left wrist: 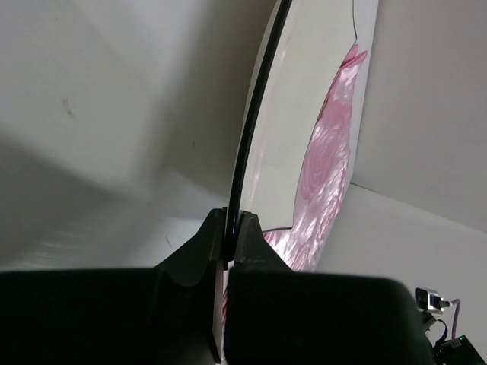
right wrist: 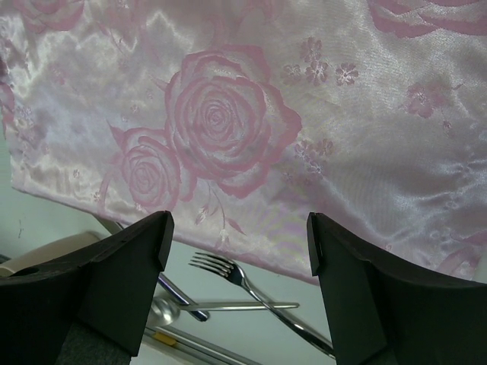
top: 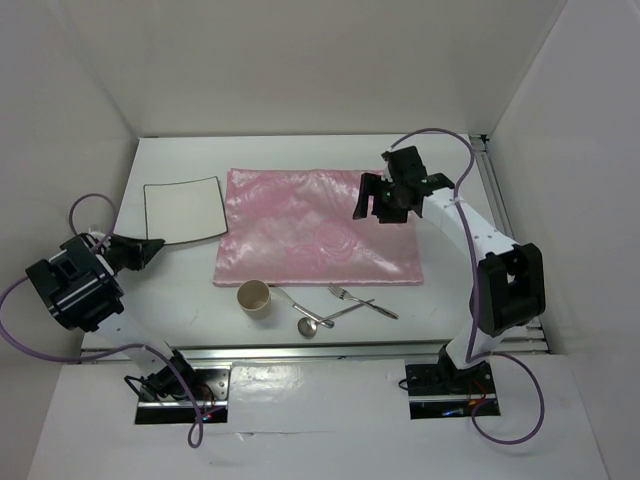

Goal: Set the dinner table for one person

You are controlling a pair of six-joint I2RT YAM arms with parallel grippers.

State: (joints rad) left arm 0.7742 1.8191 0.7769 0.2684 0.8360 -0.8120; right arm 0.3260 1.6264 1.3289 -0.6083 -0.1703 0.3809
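The dinner table (top: 170,285) is a white top. A shiny pink cloth (top: 315,225) with a rose pattern lies flat at its middle. A small white square plate (top: 182,210) with a dark rim sits left of the cloth. My left gripper (top: 152,248) is shut on the plate's near left corner. In the left wrist view the fingers (left wrist: 232,218) pinch the plate's dark rim (left wrist: 255,129) edge-on. My right gripper (top: 378,203) is open and empty above the cloth's right part. In the right wrist view its fingers (right wrist: 237,234) frame the cloth's near edge (right wrist: 228,114).
In front of the cloth stand a cream cup (top: 254,297), a knife (top: 290,301), a spoon (top: 314,322) and a fork (top: 362,301), the fork and spoon crossed. The fork (right wrist: 228,270) also shows in the right wrist view. Aluminium rails (top: 330,350) run along the front and right edges. White walls enclose the table.
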